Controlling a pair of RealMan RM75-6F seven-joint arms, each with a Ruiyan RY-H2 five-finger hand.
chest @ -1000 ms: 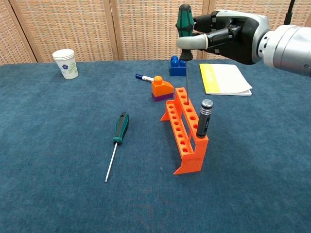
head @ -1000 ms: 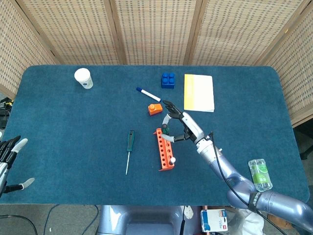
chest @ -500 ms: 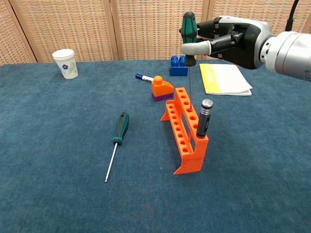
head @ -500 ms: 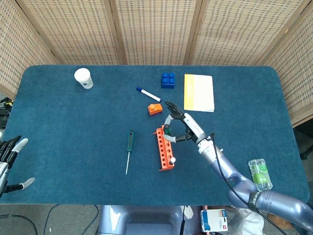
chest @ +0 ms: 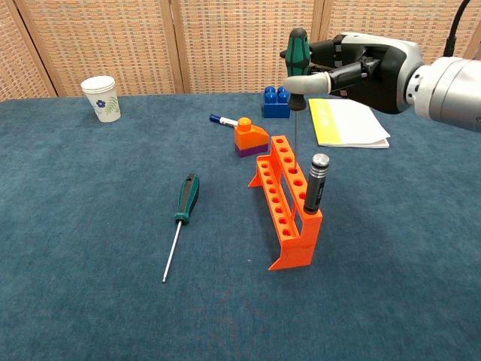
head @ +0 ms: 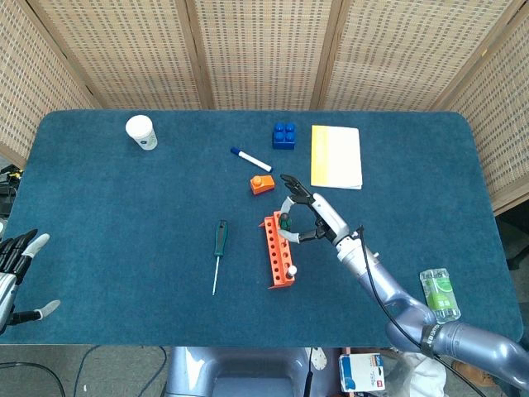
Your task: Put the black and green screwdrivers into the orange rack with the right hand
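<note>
the left hand (head: 18, 269) is cut off by the left edge of the head view and is not shown in the chest view. the right arm is cut off by the right edge of the chest view. the tip of the held green screwdriver (chest: 295, 60) is lost against the orange rack (chest: 289, 203), so whether it sits in a hole cannot be told. part of its handle is covered by the right hand (chest: 361, 64). the print on the paper cup (chest: 101, 98) is too small to be read.
</note>
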